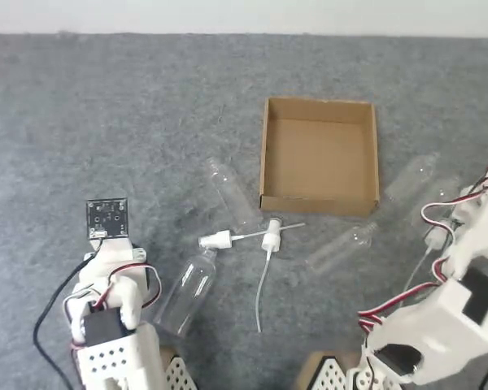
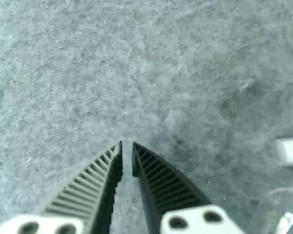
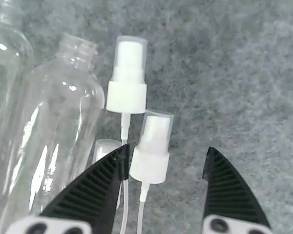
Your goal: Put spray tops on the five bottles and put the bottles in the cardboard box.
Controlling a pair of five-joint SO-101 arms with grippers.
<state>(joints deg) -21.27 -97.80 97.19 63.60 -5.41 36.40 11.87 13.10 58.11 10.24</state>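
Observation:
The open cardboard box (image 1: 318, 154) sits mid-table with nothing inside. Clear bottles lie on their sides: one left of the box (image 1: 232, 192), one by my left arm (image 1: 187, 288), one below the box (image 1: 342, 246), two at the right (image 1: 412, 176). Two spray tops (image 1: 215, 240) (image 1: 271, 236) with long tubes lie between them. My right gripper (image 3: 167, 151) is open just above the carpet, straddling a spray top (image 3: 151, 146); another spray top (image 3: 127, 73) and a bottle (image 3: 49, 141) lie beside it. My left gripper (image 2: 127, 146) is shut over bare carpet.
Grey carpet (image 1: 106, 106) covers the table. My left arm (image 1: 106, 284) stands at the front left, my right arm (image 1: 468, 268) at the front right with red and white cables. A white spray top (image 2: 289, 151) lies off to the side of the left gripper.

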